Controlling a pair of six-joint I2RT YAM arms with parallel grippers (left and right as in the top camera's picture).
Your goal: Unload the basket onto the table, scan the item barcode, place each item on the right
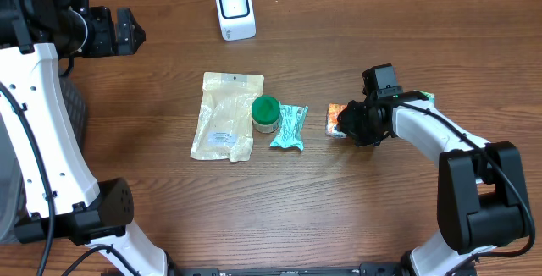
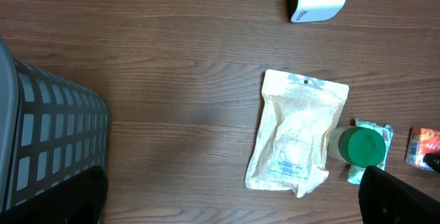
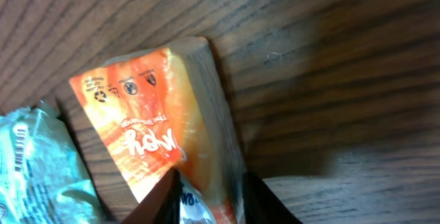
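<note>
Where right pincer (image 3: pixel 213 198) straddles it: orange packet (image 3: pixel 151 114), white lettering.

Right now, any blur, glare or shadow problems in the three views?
Overhead: sharp, even light, but the scanner face is blown out white. Left wrist: wood grain and pouch in focus, no glare. Right wrist: too close, so the orange packet is soft and its print barely legible; a soft shadow falls on the wood to its right.
</note>
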